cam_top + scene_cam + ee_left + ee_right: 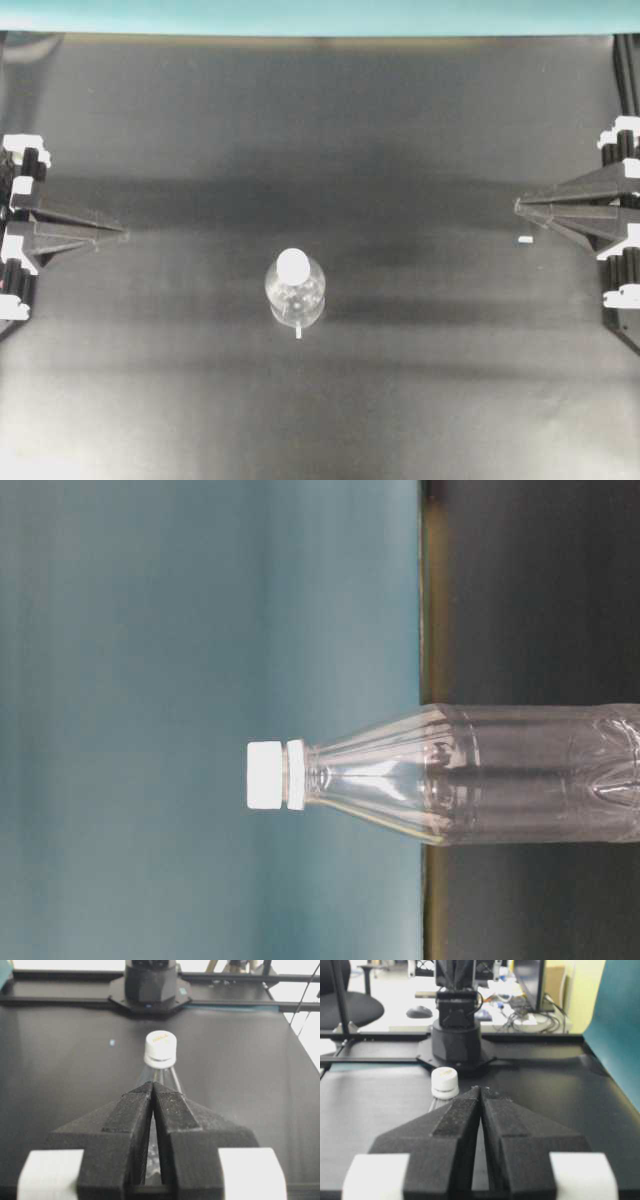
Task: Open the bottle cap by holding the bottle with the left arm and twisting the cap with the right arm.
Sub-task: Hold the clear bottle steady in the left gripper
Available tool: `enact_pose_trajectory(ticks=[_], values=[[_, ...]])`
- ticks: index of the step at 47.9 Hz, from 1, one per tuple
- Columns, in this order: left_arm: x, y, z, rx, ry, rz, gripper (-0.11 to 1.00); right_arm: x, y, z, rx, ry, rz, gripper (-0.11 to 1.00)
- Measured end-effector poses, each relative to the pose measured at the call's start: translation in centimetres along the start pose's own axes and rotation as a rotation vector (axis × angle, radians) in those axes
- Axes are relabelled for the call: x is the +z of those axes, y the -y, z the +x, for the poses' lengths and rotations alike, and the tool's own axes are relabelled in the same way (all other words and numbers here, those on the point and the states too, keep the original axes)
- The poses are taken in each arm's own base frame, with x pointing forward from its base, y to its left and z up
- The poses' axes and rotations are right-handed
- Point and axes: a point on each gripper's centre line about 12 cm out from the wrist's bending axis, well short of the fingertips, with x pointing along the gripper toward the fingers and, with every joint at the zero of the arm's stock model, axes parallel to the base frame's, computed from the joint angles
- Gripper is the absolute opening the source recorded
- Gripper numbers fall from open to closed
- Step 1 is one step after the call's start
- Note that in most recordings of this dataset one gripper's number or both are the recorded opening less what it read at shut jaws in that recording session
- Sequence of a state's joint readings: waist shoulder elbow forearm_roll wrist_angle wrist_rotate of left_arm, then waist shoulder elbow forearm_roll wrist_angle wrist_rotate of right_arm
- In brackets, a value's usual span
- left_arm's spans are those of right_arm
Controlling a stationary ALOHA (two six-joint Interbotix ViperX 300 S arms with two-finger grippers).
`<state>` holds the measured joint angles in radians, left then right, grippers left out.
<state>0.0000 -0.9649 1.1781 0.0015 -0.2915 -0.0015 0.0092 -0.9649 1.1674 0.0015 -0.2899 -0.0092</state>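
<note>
A clear plastic bottle [295, 290] stands upright in the middle of the black table, its white bottle cap [293, 264] screwed on top. From table level the bottle [500, 775] and cap [266, 775] appear turned on their side. My left gripper [120, 232] rests at the left edge, shut and empty, pointing toward the bottle [159, 1077] from well short of it. My right gripper [518, 206] sits at the right edge, also shut and empty. In the right wrist view the cap [444, 1082] shows just left of the shut tips [480, 1089].
A tiny white scrap [524, 241] lies on the table just below the right gripper. The opposite arm's base [150, 985] stands at the far side of the table. A teal backdrop [320, 15] runs along the far edge.
</note>
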Motion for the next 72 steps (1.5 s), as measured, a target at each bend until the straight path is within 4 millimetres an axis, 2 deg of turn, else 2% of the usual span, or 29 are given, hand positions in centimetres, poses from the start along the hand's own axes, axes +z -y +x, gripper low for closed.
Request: enact_pose_trajectory(ticks=[3,6,20,25,28,30,39,42,49,60,72], values=[[0.6,0.0,0.4,-0.003,0.011,0.024,0.16,-0.1,0.0,0.0,0.000,-0.005,0.009,0.07],[1.7,0.1,1.2,-0.006,0.029,0.051,0.10,-0.3,0.0,0.1,-0.005,-0.034,0.032,0.02],[2.2,-0.1,3.9,-0.003,-0.002,0.048,0.10,-1.6,0.0,1.4,-0.009,-0.239,0.076,0.01],[2.5,0.0,4.8,-0.007,-0.002,0.054,0.16,-2.1,0.0,1.9,-0.009,-0.308,0.078,0.01],[2.6,0.0,5.4,-0.008,0.000,0.053,0.24,-2.6,-0.1,2.3,-0.008,-0.354,0.077,0.01],[2.6,0.0,6.0,-0.008,0.006,0.053,0.33,-2.8,-0.1,2.4,-0.008,-0.373,0.076,0.01],[3.4,0.6,9.0,-0.030,0.088,0.033,0.87,-2.8,-0.1,2.8,-0.008,-0.387,0.079,0.01],[3.4,0.9,10.2,-0.043,0.105,0.024,0.92,-2.7,-0.1,2.8,-0.010,-0.385,0.079,0.01],[2.4,0.9,12.9,-0.042,0.077,0.021,0.82,-2.8,-0.1,2.7,-0.008,-0.394,0.077,0.01],[-1.6,1.1,15.6,-0.046,0.002,0.017,0.95,-3.1,-0.1,2.5,-0.008,-0.422,0.081,0.02],[-5.2,0.8,17.2,-0.039,-0.052,0.006,0.96,-2.9,-0.1,2.3,-0.008,-0.425,0.087,0.04]])
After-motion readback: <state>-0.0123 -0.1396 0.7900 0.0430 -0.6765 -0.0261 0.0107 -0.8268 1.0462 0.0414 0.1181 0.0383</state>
